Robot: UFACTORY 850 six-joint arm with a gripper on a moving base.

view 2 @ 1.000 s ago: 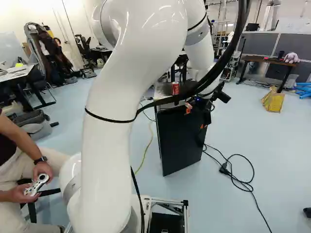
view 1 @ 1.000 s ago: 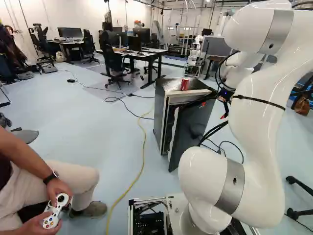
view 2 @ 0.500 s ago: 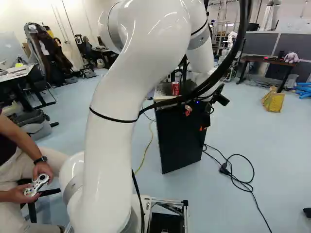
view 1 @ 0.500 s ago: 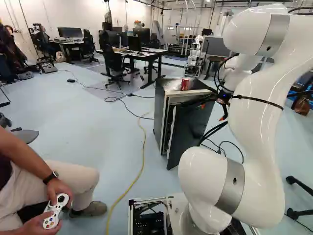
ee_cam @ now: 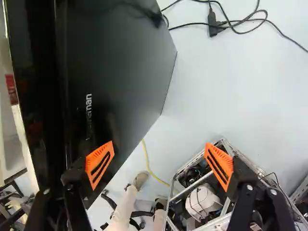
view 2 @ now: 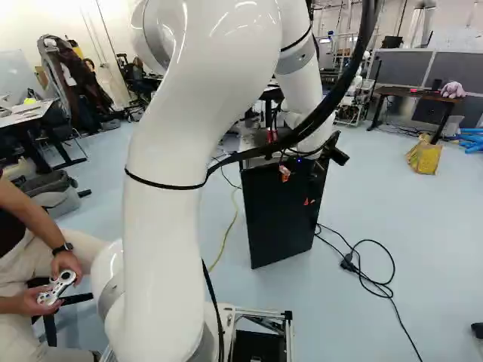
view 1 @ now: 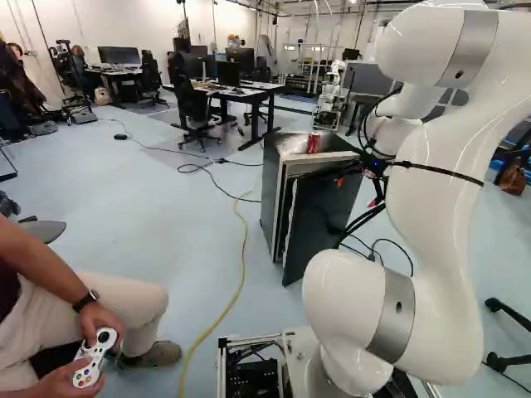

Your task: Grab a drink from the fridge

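Gripper (ee_cam: 160,163): one, spread, grasping nothing, at the door (view 1: 319,224). Fridge (view 1: 270,186): door ajar; any drinks inside hidden; red can (view 1: 314,143) on top. Step, as judged: opening. Next: swing door wider, then reach in.

Glossy white arm (view 1: 436,240), rounded joints (view 1: 342,290), silver-grey bands (view 1: 391,319), thick black cables (view 2: 367,30), thin strap (view 1: 440,172)

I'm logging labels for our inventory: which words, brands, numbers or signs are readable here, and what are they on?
Fridge door: pale lettering, partly blurred; no whole word reads surely.
Red can: pale print, too small to read.
Nothing else reads clearly.
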